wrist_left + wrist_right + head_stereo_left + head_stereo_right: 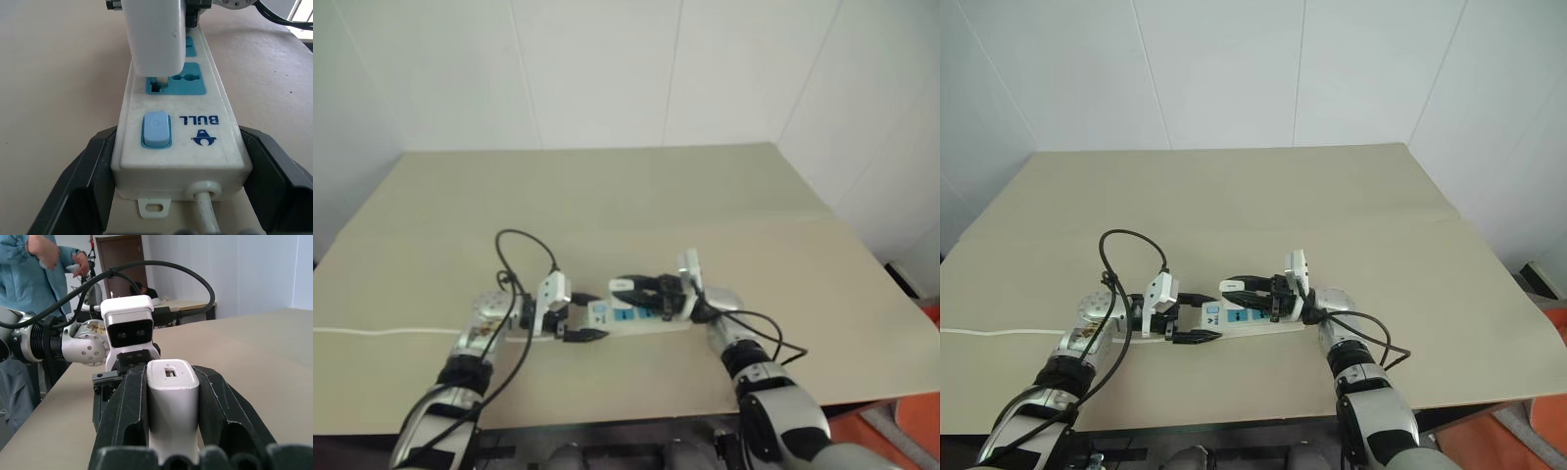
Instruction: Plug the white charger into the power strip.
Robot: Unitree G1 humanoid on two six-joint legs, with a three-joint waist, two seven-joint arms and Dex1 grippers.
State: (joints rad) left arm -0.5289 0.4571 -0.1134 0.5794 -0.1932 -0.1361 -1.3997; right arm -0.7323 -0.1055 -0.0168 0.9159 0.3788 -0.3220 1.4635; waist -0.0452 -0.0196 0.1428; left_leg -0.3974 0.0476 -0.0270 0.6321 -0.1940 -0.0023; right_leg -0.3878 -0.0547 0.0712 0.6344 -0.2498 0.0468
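Beige table (pixel 1234 196) takes up most of the head views, pale wall behind it.

Power strip (pixel 1255 318): long white bar lying flat at the 6 o'clock side of the table, long axis running 9 to 3 o'clock. Blue-faced sockets in a row; blue rocker switch (pixel 156 129) and blue "BULL" lettering at the end nearest the left arm. Thin white cord (pixel 999 332) leaves that end toward 9 o'clock, off the table edge.

Left gripper (pixel 1193 315): jaws wide, one black finger (pixel 78 186) on each long side of the strip's switch end, close against the casing; whether they press it cannot be told.

Right gripper (pixel 1252 290): closed on the white charger (pixel 172 404), one finger (pixel 124 421) on each flank. It comes in from 3 o'clock, above the strip.

Charger: small smooth white block with rounded corners, a small rectangular port in its upper face. In the left wrist view its lower end (pixel 155 36) sits just above the socket nearest the switch, a gap still visible beneath it.

A person in a blue top (pixel 34 269) stands off to the left, past the left arm.
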